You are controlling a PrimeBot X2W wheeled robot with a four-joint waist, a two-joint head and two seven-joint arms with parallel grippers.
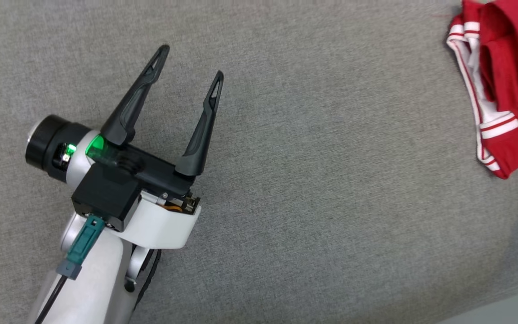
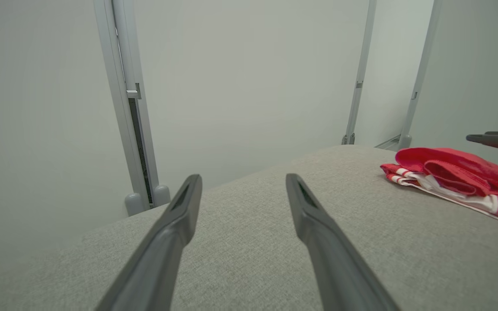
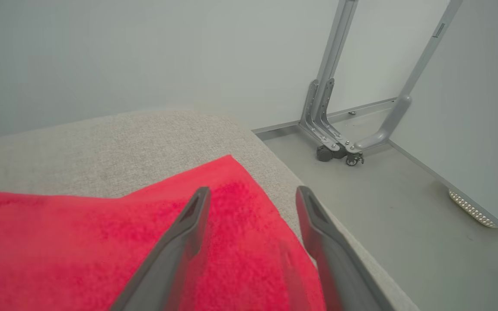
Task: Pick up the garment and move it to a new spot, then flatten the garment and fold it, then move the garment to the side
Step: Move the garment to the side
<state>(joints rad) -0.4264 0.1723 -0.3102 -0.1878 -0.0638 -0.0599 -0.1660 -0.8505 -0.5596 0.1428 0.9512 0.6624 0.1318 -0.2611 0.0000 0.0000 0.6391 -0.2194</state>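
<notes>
Grey cushion (image 1: 313,180) bore your garment (image 1: 506,81) at its far right edge; your right gripper (image 3: 252,192) hung over it, jaws spread, seemingly to grasp; left gripper (image 1: 191,60), likewise spread, idled well apart.

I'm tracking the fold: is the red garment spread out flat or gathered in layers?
Layered, not spread: the red garment shows overlapping folds and doubled striped trim. How neat, cannot tell.

One garment (image 1: 511,67); two tools: left tool (image 1: 191,60), right tool (image 3: 252,192).
</notes>
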